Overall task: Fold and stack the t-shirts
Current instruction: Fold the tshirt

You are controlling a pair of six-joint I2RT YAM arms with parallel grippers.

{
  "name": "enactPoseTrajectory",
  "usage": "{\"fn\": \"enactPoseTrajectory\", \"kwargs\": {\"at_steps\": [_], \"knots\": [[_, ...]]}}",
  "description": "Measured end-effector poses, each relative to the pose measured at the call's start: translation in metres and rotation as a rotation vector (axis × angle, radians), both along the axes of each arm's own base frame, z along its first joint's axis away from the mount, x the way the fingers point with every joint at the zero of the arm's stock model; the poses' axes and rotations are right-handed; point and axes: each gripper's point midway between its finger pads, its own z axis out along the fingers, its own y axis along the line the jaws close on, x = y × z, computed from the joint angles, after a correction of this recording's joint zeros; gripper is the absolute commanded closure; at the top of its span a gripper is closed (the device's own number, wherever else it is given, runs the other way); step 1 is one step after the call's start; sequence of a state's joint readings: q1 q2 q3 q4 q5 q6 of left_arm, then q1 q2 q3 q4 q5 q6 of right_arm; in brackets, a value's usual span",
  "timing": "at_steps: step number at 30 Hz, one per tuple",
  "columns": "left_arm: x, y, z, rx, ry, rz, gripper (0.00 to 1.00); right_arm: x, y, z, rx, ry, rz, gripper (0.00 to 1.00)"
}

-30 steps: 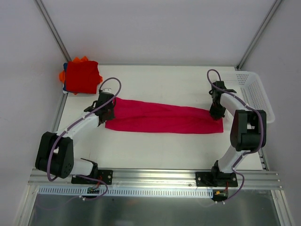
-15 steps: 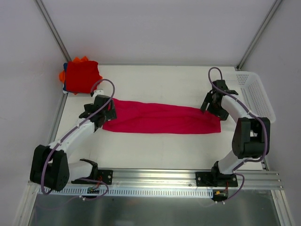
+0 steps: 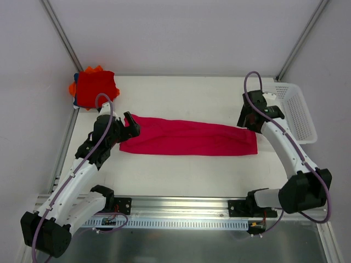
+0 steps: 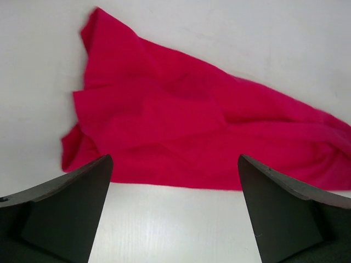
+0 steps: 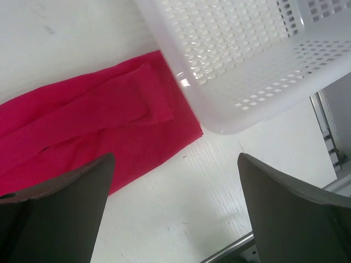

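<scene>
Crimson t-shirt (image 3: 189, 141), long rumpled band, perhaps doubled; left gripper (image 4: 174, 159) and right gripper (image 5: 175, 156) wide, empty.

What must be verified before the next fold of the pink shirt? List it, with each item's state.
1. Left gripper open, not gripping cloth: ok.
2. Right gripper open, not gripping cloth: ok.
3. Crimson-pink t-shirt lying as one long band on the table: ok.
4. Its right end apart from the white basket: ok in the top view.
5. Stack of folded t-shirts squared up: not ok, orange edges stick out.
</scene>
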State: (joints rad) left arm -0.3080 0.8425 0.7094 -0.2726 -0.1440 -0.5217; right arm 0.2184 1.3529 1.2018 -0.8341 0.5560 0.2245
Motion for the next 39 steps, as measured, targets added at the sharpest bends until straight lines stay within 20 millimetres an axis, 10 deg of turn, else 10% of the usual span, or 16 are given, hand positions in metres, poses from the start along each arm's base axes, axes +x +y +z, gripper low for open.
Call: {"fn": "enactPoseTrajectory", "kwargs": {"at_steps": [7, 18, 32, 39], "knots": [[-0.026, -0.056, -0.007, -0.165, 0.075, -0.227, 0.01, -0.028, 0.049, 0.035, 0.035, -0.147, 0.183, 0.01], [-0.078, -0.103, -0.015, -0.353, 0.13, -0.402, 0.01, -0.066, 0.059, -0.003, 0.027, -0.077, 0.244, 0.0], [-0.081, -0.059, -0.146, -0.111, 0.444, -0.075, 0.01, -0.088, 0.056, -0.016, 0.05, -0.088, 0.248, 0.01], [-0.052, -0.052, -0.15, -0.061, 0.413, 0.04, 0.01, -0.097, 0.047, -0.004, 0.058, -0.136, 0.242, 0.01]]}}
